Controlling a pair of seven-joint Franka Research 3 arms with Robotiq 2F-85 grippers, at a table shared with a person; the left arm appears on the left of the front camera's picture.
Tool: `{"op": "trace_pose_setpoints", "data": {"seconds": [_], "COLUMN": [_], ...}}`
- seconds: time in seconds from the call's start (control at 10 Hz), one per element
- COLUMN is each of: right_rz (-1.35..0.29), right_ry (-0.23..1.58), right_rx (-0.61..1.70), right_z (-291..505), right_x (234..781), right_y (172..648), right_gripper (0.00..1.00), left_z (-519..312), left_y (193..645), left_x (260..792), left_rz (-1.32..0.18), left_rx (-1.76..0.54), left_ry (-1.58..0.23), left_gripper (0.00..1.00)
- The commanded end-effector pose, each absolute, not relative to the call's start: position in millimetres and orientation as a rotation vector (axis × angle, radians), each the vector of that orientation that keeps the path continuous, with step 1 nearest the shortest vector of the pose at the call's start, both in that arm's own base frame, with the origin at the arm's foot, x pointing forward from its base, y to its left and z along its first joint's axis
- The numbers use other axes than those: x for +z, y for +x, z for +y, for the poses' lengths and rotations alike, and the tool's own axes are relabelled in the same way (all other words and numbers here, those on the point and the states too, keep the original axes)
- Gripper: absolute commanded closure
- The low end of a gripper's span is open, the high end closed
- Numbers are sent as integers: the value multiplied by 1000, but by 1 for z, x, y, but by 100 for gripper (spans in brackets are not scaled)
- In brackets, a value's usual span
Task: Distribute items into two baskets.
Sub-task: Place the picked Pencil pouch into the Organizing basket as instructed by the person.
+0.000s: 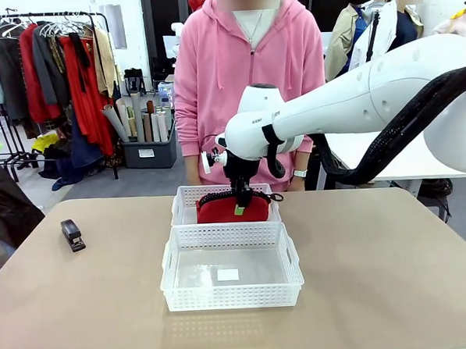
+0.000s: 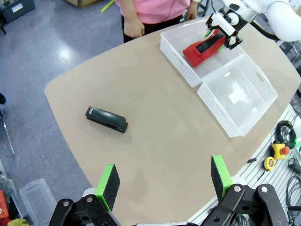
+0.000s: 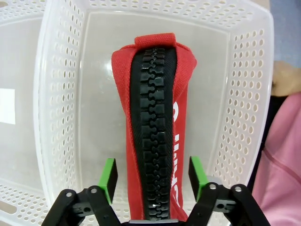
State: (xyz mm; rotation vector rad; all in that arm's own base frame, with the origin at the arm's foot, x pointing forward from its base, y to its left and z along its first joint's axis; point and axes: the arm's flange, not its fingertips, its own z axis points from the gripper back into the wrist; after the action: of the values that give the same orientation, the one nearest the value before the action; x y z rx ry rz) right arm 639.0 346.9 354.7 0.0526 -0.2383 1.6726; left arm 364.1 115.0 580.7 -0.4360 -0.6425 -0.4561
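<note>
Tan table (image 1: 379, 276), red black-zippered pouch (image 1: 216, 211)

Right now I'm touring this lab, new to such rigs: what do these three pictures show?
Two white robot arms share a table with a person in pink. The front picture looks across the table; the other two come from a camera on each wrist. The right end effector stands open astride a red pouch resting in the far basket. The near basket carries a small white label. The left end effector hangs open and empty above the table, where a black stapler lies.
</note>
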Motion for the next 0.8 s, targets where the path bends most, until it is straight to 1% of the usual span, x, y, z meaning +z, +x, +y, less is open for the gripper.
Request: {"op": "trace_pose_setpoints", "data": {"seconds": [0.0,0.3,0.4,0.7], "right_rz": [-249,-237,-236,-265], "right_ry": [55,73,52,46], "right_rx": [1651,1654,1650,1645], "right_z": [346,346,346,344], "right_x": [361,362,365,425], "right_y": [638,637,638,630], "right_gripper": [0,0,0,0], "left_z": [115,115,115,115], "left_y": [364,364,364,364], "left_x": [581,581,581,581], "left_rz": [-653,-653,-653,-653], "left_rx": [-461,-461,-461,-461], "left_ry": [-452,-452,-452,-452], "left_gripper": [0,0,0,0]}}
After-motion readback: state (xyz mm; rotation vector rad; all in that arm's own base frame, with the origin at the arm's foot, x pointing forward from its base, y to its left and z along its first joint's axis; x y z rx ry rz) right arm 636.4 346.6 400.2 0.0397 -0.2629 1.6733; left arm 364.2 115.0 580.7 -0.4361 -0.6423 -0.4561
